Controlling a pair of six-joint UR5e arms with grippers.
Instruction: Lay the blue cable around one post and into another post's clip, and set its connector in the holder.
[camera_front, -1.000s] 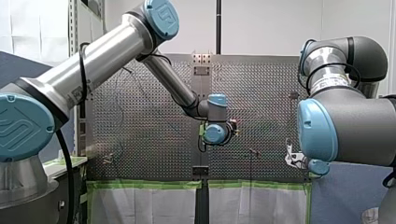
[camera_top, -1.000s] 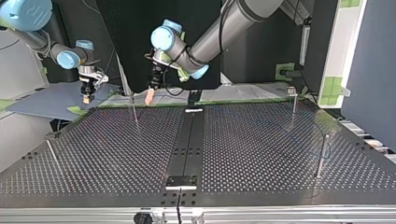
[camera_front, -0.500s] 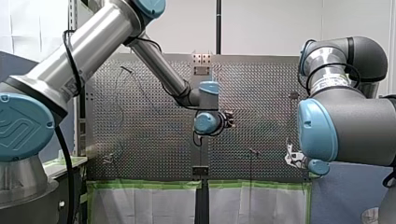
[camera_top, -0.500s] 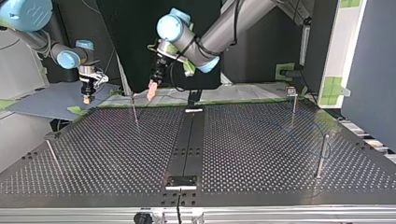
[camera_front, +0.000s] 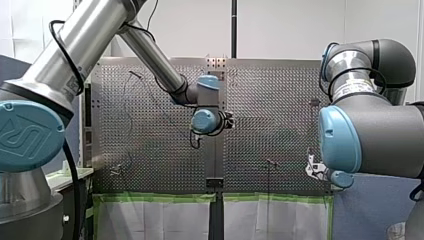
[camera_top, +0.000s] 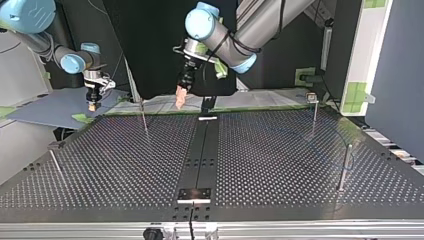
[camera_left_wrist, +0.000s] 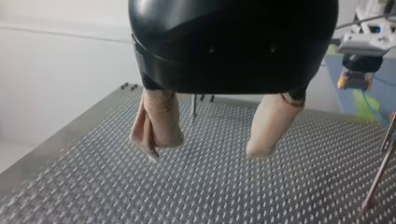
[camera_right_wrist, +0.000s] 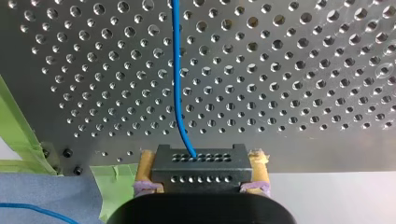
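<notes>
In the right wrist view my right gripper (camera_right_wrist: 201, 184) is shut on a black connector (camera_right_wrist: 198, 167). The blue cable (camera_right_wrist: 177, 74) runs from that connector straight ahead over the perforated plate. In the top view this gripper (camera_top: 92, 104) hangs at the far left corner, just off the table's edge. My left gripper (camera_top: 179, 100) hovers above the table's far edge near the middle, open, its beige pads (camera_left_wrist: 268, 128) wide apart with nothing between them. A faint stretch of blue cable (camera_top: 347, 161) shows by the tall post (camera_top: 344, 167) at the top view's right.
Thin posts stand at the far left (camera_top: 144, 116), the near left (camera_top: 55, 162) and the far right (camera_top: 314, 107) of the top view. A dark centre strip (camera_top: 202, 145) ends in a small black plate (camera_top: 195, 194). Green tape (camera_front: 160, 198) lines the table's edge.
My left arm has swung towards the top view's right and lifted a little, its gripper still open. My right arm and the connector have stayed put.
</notes>
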